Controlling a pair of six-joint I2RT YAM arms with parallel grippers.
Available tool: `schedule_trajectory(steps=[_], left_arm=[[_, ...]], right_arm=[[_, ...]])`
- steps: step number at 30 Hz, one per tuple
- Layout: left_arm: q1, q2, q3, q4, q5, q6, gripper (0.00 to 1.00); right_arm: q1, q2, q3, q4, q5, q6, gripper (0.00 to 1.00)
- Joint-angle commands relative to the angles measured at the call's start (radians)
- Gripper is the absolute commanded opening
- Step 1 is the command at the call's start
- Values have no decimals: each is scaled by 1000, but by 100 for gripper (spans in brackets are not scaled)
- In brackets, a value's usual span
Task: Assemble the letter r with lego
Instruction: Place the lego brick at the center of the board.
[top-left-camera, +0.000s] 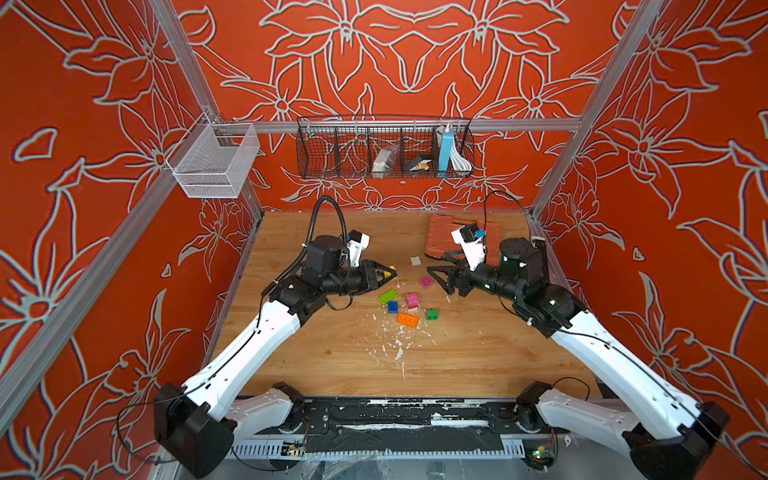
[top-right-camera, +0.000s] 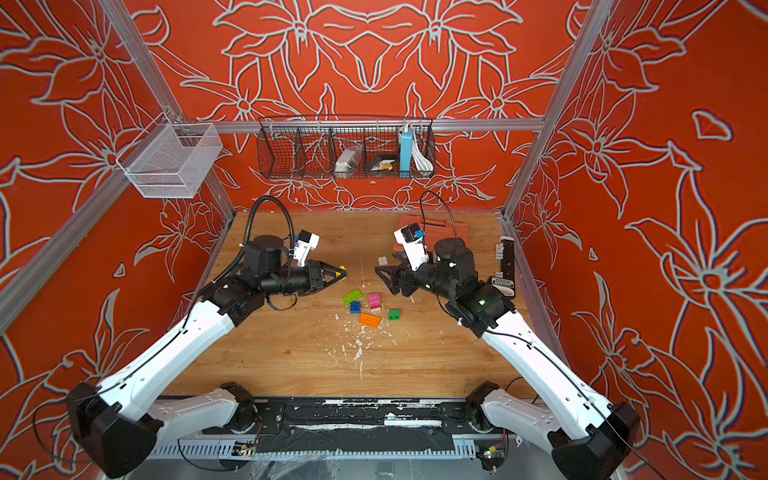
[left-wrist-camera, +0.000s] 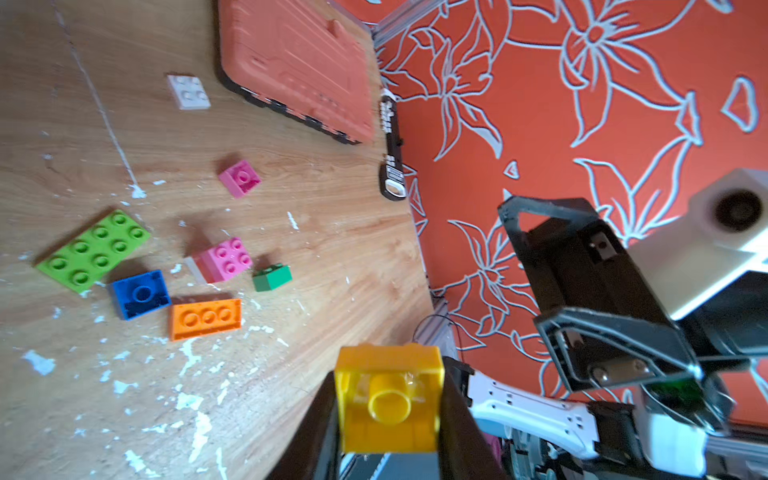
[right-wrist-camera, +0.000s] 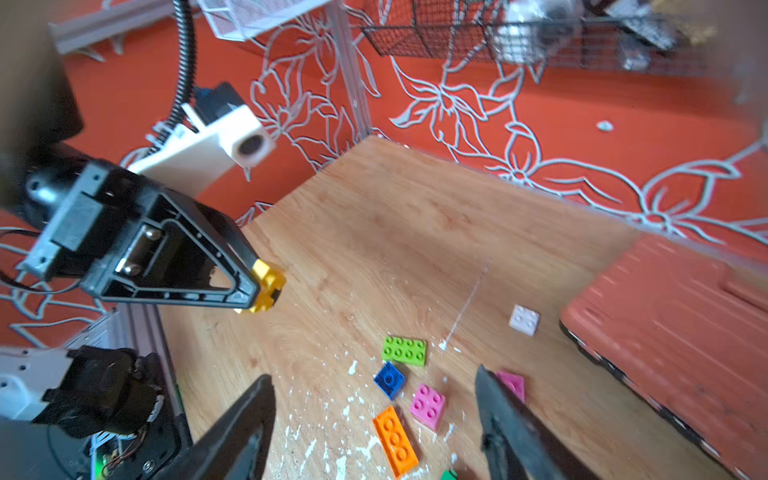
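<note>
Fingers (left-wrist-camera: 316, 440) of your left gripper (top-left-camera: 388, 274) are clamped on the yellow brick (left-wrist-camera: 388, 399), held clear above the table (top-left-camera: 332, 365) toward its far edge. Your right gripper (top-left-camera: 437, 280) hangs empty near the magenta brick (top-left-camera: 426, 282), fingers apart. Keep the squeeze firm, square the yellow studs before mating, and come down slowly so you don't scatter the loose pile. Count, one of each: yellow, magenta, lime (top-left-camera: 387, 296), blue (top-left-camera: 392, 307), pink (top-left-camera: 412, 300) seemingly on a pale piece, orange (top-left-camera: 407, 320), green (top-left-camera: 432, 314), white (top-left-camera: 415, 261); all but yellow lie near the table's middle.
</note>
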Motion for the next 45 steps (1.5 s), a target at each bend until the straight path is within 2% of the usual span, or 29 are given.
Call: schedule_trajectory(steps=[1,2,4,6,8,14,21,31,45], left_arm=[[9,-70,-32,120,106,-80,14],[9,-92,-43,146,114,-99,14],[9,-142,-62,195,125,-132,14],[9,-173,-76,235,136,-164,14],[9,-193,-93,277,153,-195,14],[8,-216,-127,385,212,-261,14],[5,-208,-129,416,231,-274,13],[-4,-207,-132,413,233,-273,12],[-11,-213,-125,416,230,-280,12]], right_arm=[[-3,-9,-72,234,-155,-97,68],[-3,-15,-106,339,-204,-131,68],[-2,-10,-153,497,-314,-183,83],[0,13,-155,567,-434,-252,91],[1,33,-131,574,-491,-257,94],[32,101,-98,732,-600,-191,95],[99,191,-28,746,-629,-193,90],[123,254,8,764,-649,-171,67],[141,238,8,676,-653,-208,23]])
